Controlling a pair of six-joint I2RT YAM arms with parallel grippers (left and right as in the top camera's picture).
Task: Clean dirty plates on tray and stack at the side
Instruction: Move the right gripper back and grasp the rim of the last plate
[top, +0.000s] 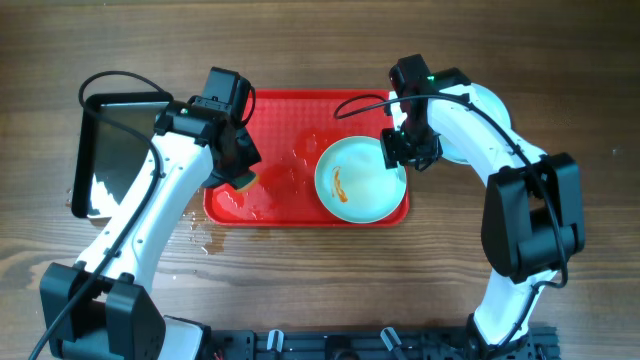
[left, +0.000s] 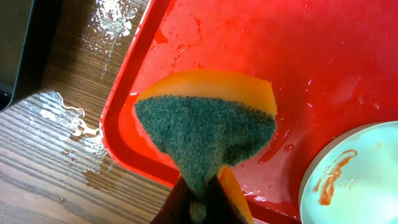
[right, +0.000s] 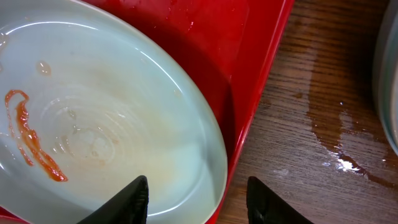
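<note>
1. I'm holding the left gripper (left: 199, 208) with its jaws clamped on the sponge (left: 205, 134), over the near-left corner of the tray (top: 290, 110). I can't tell if it's touching the tray. It's well apart from the dish, so I'd say it's waiting.
2. The plate (top: 358, 180) is sitting on the tray's right half with its sauce smear (right: 31, 134) showing, so it's not yet clean.
3. I'm hovering the right gripper (right: 199, 186) at the plate's right rim, jaws apart and gripping nothing, probably to steady it for scrubbing.
4. Water (right: 336, 149) is pooling on the table right of the tray, so the plate may slip.
</note>
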